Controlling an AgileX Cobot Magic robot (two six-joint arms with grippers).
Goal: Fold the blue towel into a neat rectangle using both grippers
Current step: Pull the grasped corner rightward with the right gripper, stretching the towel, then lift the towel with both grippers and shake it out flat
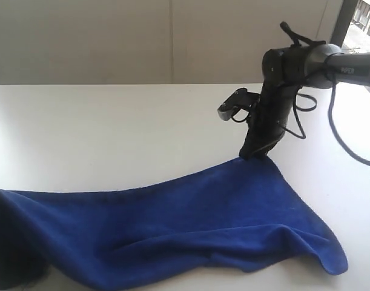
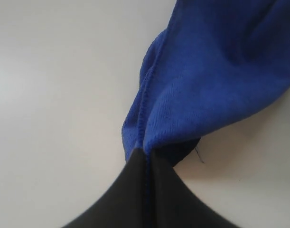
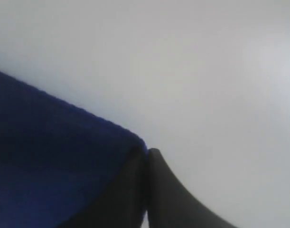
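Exterior view: you have the blue towel stretched long across the near part of the white table, running from the lower left edge up to a peak right of centre. At that peak the right gripper points straight down, and its black tips meet the towel's far hem, which rises to them. The right arm comes in from the upper right with cables looping beside it. The towel's near right corner lies loose on the table, slightly curled. Its left end runs into a dark shape at the bottom left corner, too dim to identify. A pale wall stands behind the table. Left wrist view: your left gripper has its jaws pressed together with a bunched end of the blue towel clamped between them. The stitched hem runs right into the seam of the jaws, and the cloth fans away over the table. Right wrist view: your right gripper shows both jaws closed against each other. The towel's edge ends at their tips, so it is pinching cloth there. Bare table fills the rest, blurred.
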